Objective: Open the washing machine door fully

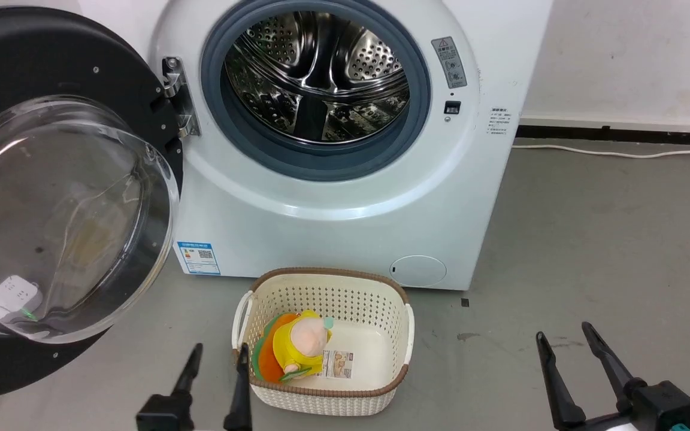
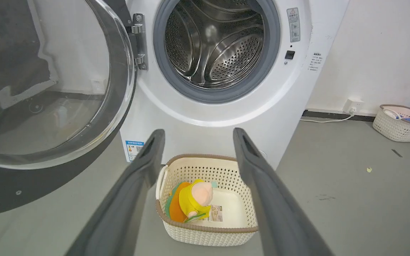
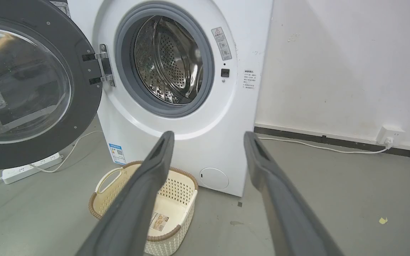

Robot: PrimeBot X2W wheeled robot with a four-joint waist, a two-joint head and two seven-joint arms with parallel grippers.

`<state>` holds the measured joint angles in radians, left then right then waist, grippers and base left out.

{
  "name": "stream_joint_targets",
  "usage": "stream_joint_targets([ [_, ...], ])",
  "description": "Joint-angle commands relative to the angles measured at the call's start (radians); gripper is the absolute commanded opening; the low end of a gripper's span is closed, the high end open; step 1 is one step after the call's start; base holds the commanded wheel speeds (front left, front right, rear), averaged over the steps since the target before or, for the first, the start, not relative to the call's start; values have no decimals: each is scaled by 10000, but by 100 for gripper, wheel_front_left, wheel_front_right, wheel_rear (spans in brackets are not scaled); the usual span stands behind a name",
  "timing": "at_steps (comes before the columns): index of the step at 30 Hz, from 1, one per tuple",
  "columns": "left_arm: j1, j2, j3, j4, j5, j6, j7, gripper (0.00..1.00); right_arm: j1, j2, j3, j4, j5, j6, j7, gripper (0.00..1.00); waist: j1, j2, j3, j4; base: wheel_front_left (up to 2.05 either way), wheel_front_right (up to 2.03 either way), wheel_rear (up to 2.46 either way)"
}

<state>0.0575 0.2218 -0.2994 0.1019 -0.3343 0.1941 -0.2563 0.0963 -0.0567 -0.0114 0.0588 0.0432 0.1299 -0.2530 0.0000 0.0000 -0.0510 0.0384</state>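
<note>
The washing machine door (image 1: 63,203), a large round glossy black disc with a bulging clear glass bowl at its centre, stands swung wide on its metal hinge (image 1: 174,96) and takes up the left side of the head view, its face turned outward from the big white front-loading washing machine (image 1: 333,209). At the top centre of that view the machine's mouth is uncovered, showing the perforated steel drum (image 1: 318,78) inside the grey-blue rubber ring (image 1: 315,161); a small blue label sticker (image 1: 199,257) sits at the lower left of the white front. Just below the machine, on the grey floor (image 1: 590,239), stands a cream perforated plastic basket with a brown rim (image 1: 333,272), holding a yellow and orange plush toy (image 1: 297,347). At the bottom of the head view, left of centre, the left gripper (image 1: 220,347) is released, its 2 dark fingers apart with nothing between them, the inner finger just beside the basket's left edge. At the lower right the right gripper (image 1: 563,331) is likewise spread and holds nothing, well apart from the machine. In the right wrist view a white power strip (image 3: 30,170) lies on the floor below the door (image 3: 23,85).
</note>
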Motion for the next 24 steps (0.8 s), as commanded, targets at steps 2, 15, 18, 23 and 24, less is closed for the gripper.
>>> stream_joint_targets([
  [2,44,-133,-115,91,113,43,-41,100,82,59,-2,75,-36,8,-61,100,0,0,-9,-8,0,0,0],
  [15,-193,-117,-322,235,195,132,149,100,50,63,-55,247,73,8,-79,100,0,0,40,-65,0,0,0],
  [18,-229,-75,-341,205,191,125,177,100,43,63,-52,279,73,8,-81,100,0,0,57,-77,0,0,0],
  [23,-168,-116,-394,112,158,96,195,0,-5,8,-48,287,34,0,-36,0,0,0,71,-75,0,0,0],
  [24,-166,-126,-398,116,158,96,196,0,-6,8,-46,285,34,0,-36,0,0,0,72,-76,0,0,0],
])
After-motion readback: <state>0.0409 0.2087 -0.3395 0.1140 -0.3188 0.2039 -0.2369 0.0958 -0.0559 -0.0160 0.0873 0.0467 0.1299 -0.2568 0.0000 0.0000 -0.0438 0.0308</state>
